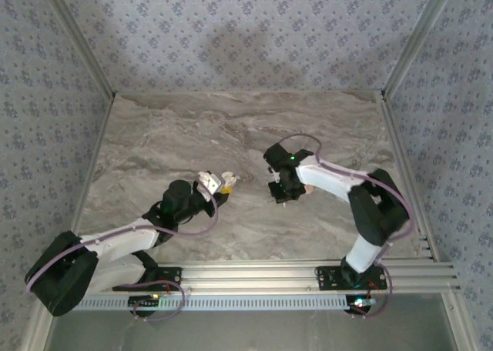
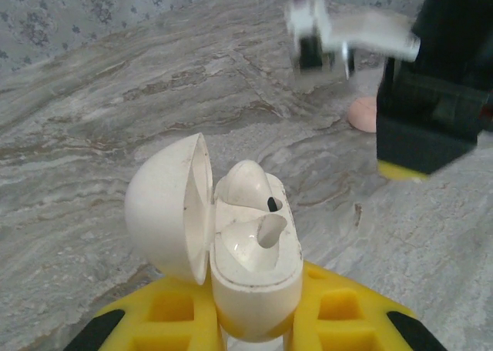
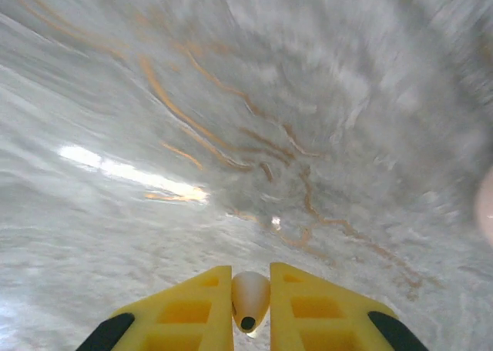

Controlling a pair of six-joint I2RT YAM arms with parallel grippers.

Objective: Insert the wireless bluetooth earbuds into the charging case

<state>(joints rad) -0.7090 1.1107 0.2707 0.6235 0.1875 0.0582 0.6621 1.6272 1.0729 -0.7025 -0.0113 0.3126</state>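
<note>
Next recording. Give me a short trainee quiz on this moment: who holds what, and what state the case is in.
1. True or false: the lid of the charging case stands open.
2. The right claw is shut on: A an earbud; B the lid; C nothing.
3. Fill in: the left claw grips the ______.
Key: 1 true; 2 A; 3 charging case.
</note>
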